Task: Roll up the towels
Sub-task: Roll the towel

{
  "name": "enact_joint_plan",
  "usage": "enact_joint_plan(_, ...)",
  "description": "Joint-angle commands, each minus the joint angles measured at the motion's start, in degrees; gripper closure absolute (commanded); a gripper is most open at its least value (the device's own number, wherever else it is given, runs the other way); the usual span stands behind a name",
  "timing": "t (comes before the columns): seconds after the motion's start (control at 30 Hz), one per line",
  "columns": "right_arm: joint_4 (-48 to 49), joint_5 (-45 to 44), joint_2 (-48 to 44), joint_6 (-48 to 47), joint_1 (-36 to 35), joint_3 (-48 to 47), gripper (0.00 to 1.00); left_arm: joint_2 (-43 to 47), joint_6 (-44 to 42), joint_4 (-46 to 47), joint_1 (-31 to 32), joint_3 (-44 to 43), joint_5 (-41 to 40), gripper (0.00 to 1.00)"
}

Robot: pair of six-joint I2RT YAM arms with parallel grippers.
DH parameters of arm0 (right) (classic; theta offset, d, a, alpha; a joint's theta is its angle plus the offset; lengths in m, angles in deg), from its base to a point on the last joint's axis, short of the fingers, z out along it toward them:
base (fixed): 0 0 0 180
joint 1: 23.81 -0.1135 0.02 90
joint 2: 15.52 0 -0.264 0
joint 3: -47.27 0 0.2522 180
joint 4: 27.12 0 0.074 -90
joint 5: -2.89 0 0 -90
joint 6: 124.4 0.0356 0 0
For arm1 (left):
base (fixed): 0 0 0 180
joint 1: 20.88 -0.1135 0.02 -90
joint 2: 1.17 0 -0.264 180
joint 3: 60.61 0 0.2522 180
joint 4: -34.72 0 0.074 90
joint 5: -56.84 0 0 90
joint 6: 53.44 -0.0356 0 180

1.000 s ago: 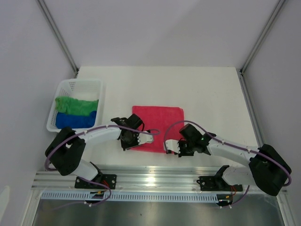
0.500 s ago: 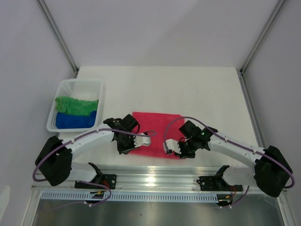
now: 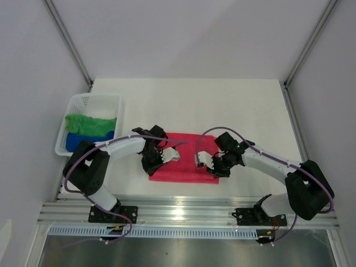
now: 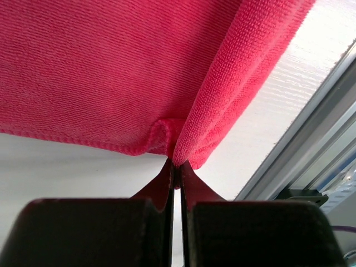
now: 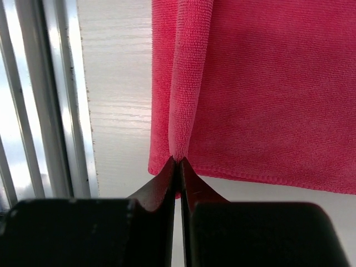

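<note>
The pink-red towel (image 3: 183, 167) lies spread near the table's front edge. A fold of its near edge stands lifted at both sides. My left gripper (image 3: 155, 165) is shut on the fold at the towel's left side; the left wrist view has the fingertips (image 4: 175, 164) pinching red cloth (image 4: 111, 72). At the right side my right gripper (image 3: 214, 168) pinches the same fold, with its tips (image 5: 179, 161) closed on a ridge of the towel (image 5: 267, 83). The green towel (image 3: 89, 123) and the blue towel (image 3: 83, 142) lie rolled in the basket.
The white mesh basket (image 3: 92, 100) stands at the table's left edge. An aluminium rail (image 3: 183, 210) runs along the near edge just in front of the towel, showing in both wrist views (image 4: 311, 139) (image 5: 39, 100).
Both grippers have moved up slightly with the towel's near edge pinched, drawing it up. The red towel now looks shorter from front to back.
</note>
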Motion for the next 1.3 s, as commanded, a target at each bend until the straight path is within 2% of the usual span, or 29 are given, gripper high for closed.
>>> enact_joint_plan(0.0, 2.6, -0.1, 1.1, -0.1, 1.4, -1.0, 0.94, -2.5, -0.6, -0.1, -1.1, -2.9, 0.3, 0.99)
enact_joint_plan(0.17, 6.9, -3.1, 1.2, 3.4, 1.6, -0.4, 0.87, -6.1, 0.6, -0.6, -2.2, -4.7, 0.2, 0.98)
enact_joint_plan(0.23, 9.2, -7.8, -0.6, 5.0, 1.8, 0.2, 0.82, -6.4, 0.8, -0.6, -2.4, -4.8, 0.2, 0.95)
enact_joint_plan(0.3, 10.2, -10.1, -3.8, 6.6, 2.0, 0.6, 0.81, -6.1, 0.9, -0.5, -2.5, -5.1, 0.5, 0.93)
enact_joint_plan(0.33, 11.4, -11.2, -5.2, 7.3, 2.3, 0.7, 0.72, -6.0, 1.0, -0.5, -2.6, -5.1, 0.6, 0.92)
enact_joint_plan(0.37, 11.9, -11.4, -6.7, 8.1, 2.6, 0.9, 0.67, -5.9, 1.1, -0.6, -2.5, -5.5, 0.8, 0.92)
enact_joint_plan(0.4, 11.7, -11.2, -9.2, 8.4, 2.6, 0.9, 0.56, -5.7, 1.3, -0.7, -2.6, -5.6, 1.0, 0.92)
enact_joint_plan(0.43, 11.1, -10.2, -10.4, 7.9, 2.2, 0.9, 0.55, -5.7, 1.6, -0.6, -2.5, -5.7, 1.0, 0.91)
enact_joint_plan(0.67, 11.0, -9.9, -17.4, 5.0, -5.3, 5.2, 0.54, -4.1, 4.3, 1.0, -2.7, -7.0, -0.3, 0.65)
enact_joint_plan(0.8, 12.7, -13.3, -17.2, 5.8, -9.2, 8.3, 0.54, -1.9, 5.7, 1.2, -4.0, -8.9, -1.6, 0.61)
enact_joint_plan(0.87, 13.1, -15.1, -17.1, 6.4, -10.8, 9.1, 0.54, 0.6, 5.4, 0.5, -4.6, -9.0, -1.6, 0.53)
enact_joint_plan(0.97, 13.9, -15.8, -16.6, 6.7, -11.4, 10.1, 0.54, 4.6, 4.1, -0.8, -5.2, -9.0, -1.5, 0.5)
enact_joint_plan(1.03, 14.0, -16.0, -16.2, 6.7, -11.8, 9.9, 0.53, 6.4, 3.1, -1.6, -5.2, -9.0, -1.0, 0.45)
enact_joint_plan(1.2, 14.1, -15.8, -15.0, 7.0, -12.6, 9.7, 0.53, 10.0, 4.0, -3.9, -5.0, -9.5, -1.4, 0.48)
enact_joint_plan(1.27, 14.5, -15.4, -15.3, 7.1, -13.3, 10.3, 0.53, 12.4, 3.5, -3.9, -3.1, -7.2, -0.6, 0.5)
